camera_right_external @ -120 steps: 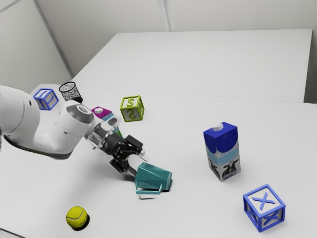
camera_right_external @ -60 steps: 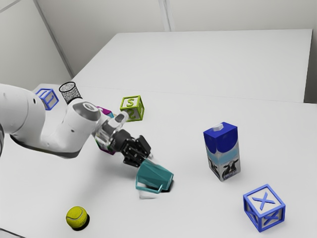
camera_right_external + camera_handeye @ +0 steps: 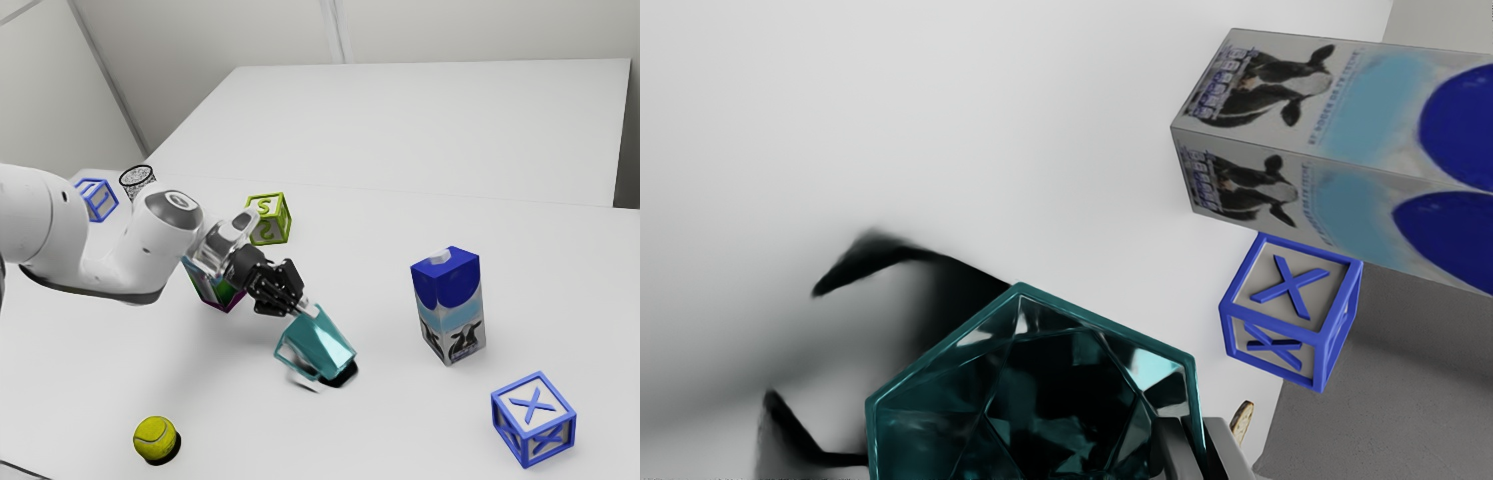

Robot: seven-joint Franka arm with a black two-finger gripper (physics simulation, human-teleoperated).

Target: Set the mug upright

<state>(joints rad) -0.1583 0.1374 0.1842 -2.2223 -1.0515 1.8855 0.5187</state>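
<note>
White surface (image 3: 400, 430). Milk carton (image 3: 450, 305), blue-topped, upright, toward the exterior view's right from the mug. End effector (image 3: 302, 307) clamped on the rim of the teal faceted mug (image 3: 322, 346): one finger inside the wall, one outside. Mug tilted, mouth up toward the end effector, between carton and tennis ball; base contact unclear. Blue-edged X block (image 3: 534, 420) near the carton. Tennis ball (image 3: 155, 438) well apart from the mug.

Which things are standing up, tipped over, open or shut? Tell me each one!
Mug: tilted.
Gripper: shut on the mug's rim.
Milk carton: upright, cap on.
Mesh cup: upright, partly hidden.
Carton behind the arm: too hidden to tell.
</note>
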